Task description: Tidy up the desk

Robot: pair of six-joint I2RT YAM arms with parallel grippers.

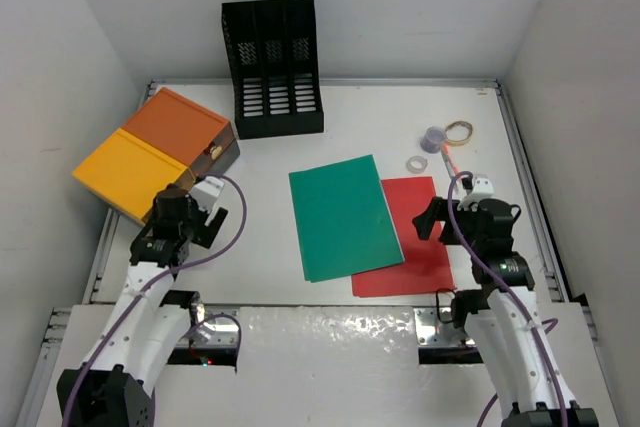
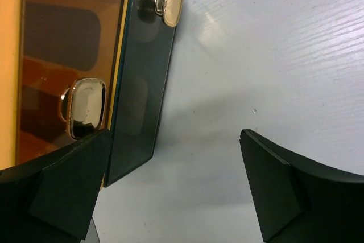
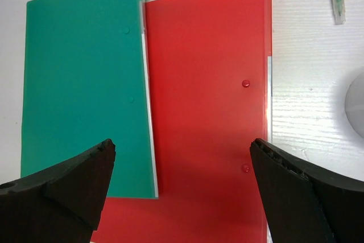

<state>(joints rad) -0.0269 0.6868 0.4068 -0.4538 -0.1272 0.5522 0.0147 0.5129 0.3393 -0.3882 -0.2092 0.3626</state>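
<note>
The white desk holds a green folder that overlaps the left edge of a red folder. My right gripper is open above the red folder, near its right side. In the right wrist view the gripper spans the red folder, with the green folder to the left. My left gripper is open and empty beside the front of the orange-and-yellow drawer box. In the left wrist view the gripper is over bare desk, with the box's dark drawer front just left.
A black mesh file rack stands at the back. At the back right lie a tape roll, a small purple cap, rubber bands and pens. The drawer fronts carry shiny handles. White walls enclose the desk.
</note>
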